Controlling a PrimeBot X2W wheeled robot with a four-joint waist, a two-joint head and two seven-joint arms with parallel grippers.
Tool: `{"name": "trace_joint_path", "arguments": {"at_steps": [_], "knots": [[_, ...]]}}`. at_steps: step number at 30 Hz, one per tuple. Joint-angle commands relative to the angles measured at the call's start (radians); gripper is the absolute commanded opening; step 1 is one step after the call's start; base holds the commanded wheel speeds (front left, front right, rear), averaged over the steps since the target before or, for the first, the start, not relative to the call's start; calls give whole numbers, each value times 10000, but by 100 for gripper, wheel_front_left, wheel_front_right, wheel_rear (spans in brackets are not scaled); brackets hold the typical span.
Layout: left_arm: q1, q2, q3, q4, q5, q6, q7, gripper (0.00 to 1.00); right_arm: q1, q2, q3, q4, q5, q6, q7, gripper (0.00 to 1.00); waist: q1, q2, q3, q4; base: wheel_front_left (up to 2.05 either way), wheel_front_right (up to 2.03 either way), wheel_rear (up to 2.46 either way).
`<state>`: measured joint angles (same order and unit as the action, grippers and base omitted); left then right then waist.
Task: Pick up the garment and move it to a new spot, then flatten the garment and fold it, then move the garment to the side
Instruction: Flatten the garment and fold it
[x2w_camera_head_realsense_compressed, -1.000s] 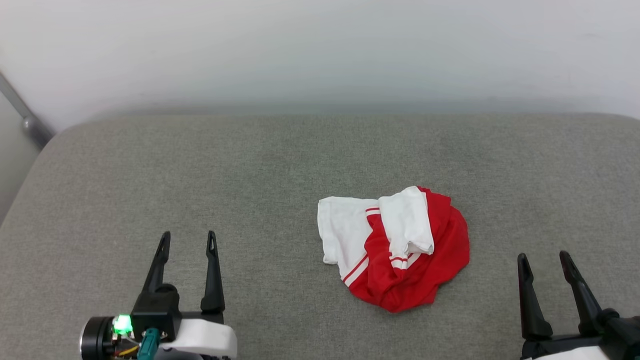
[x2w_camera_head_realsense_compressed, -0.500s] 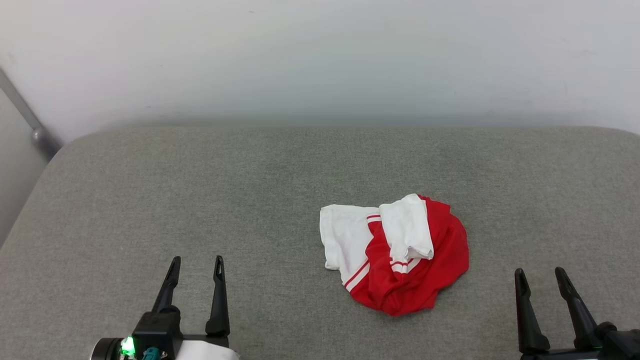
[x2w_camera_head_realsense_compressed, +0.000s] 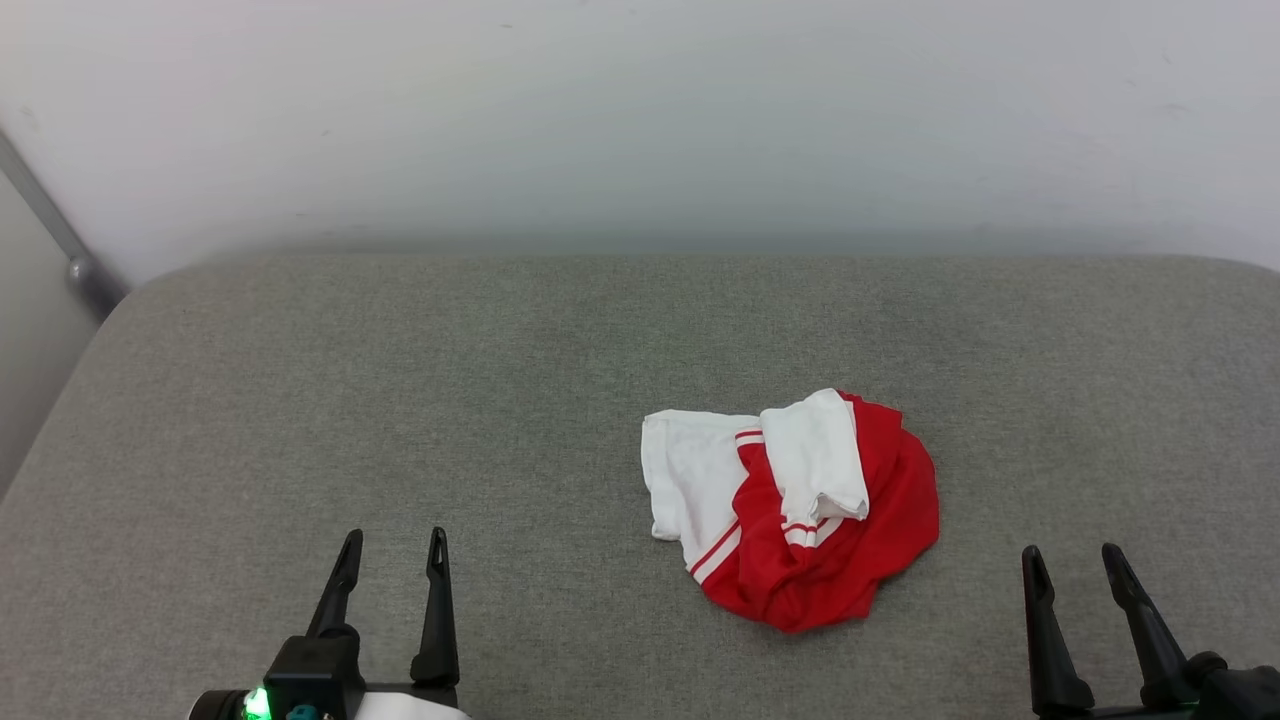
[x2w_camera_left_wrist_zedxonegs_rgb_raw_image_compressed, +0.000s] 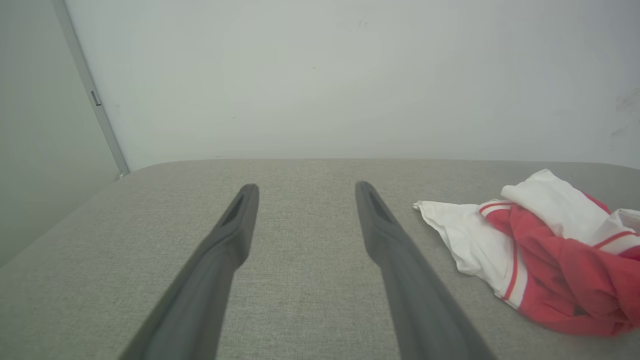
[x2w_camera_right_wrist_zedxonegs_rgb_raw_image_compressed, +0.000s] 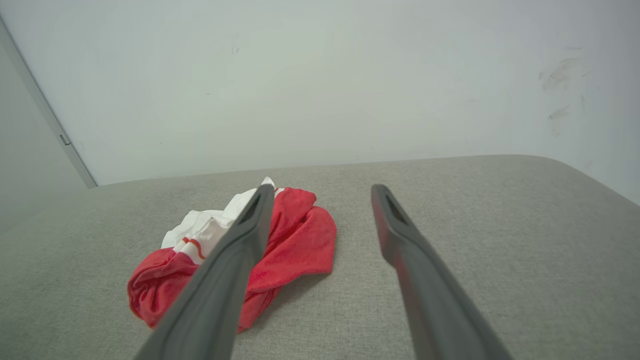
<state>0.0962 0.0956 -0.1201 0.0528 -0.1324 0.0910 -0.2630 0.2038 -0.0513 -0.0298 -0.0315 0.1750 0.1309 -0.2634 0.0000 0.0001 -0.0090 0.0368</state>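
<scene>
Nearest, the left claw (x2w_camera_head_realsense_compressed: 395, 535) rises from the near-left edge of the head view with its two dark fingers spread, pinching nothing, bare grey fabric between them. At the near right, the right claw (x2w_camera_head_realsense_compressed: 1070, 550) stands the same way, fingers spread and holding nothing. Both are clear of the cloth.

Between them and a little farther, right of centre, the garment (x2w_camera_head_realsense_compressed: 885, 500) lies crumpled in a loose heap on the grey fabric-covered worktop (x2w_camera_head_realsense_compressed: 400, 380). Its white sleeve spreads to the left, and a second white sleeve is folded over the red body, with striped trim showing at the seams. The heap is nearer the right claw than the left.

Wide open cloth surrounds the heap: a broad stretch to its left, a narrower one to its right, and a deep band beyond it. The worktop's far corners are rounded. Past the far edge stands a plain pale wall (x2w_camera_head_realsense_compressed: 640, 120), with a slanted grey rail (x2w_camera_head_realsense_compressed: 60, 240) at the far left.
</scene>
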Motion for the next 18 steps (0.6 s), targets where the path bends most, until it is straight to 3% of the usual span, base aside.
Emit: {"name": "trace_joint_path", "arguments": {"at_steps": [1,9,15,18], "knots": [[83,-36,78,17,89,-66,-26,100,-8,20,5,11,-30,-3,-21,100,0,-1,4,-6,0,0,0],[72,-254,500,66,323,-270,-26,100,-1057,22,-293,-541,-565,-3,-20,100,0,-1,59,-20,0,0,0],[-117,-305,729,61,392,-395,-26,100,-3260,19,13,-1120,-1649,-3,-19,100,0,-1,269,-12,0,0,0],[-253,-328,829,62,428,-459,-26,100,-4608,-489,600,-657,-1845,-3,-19,100,0,-1,458,10,0,0,0]]}}
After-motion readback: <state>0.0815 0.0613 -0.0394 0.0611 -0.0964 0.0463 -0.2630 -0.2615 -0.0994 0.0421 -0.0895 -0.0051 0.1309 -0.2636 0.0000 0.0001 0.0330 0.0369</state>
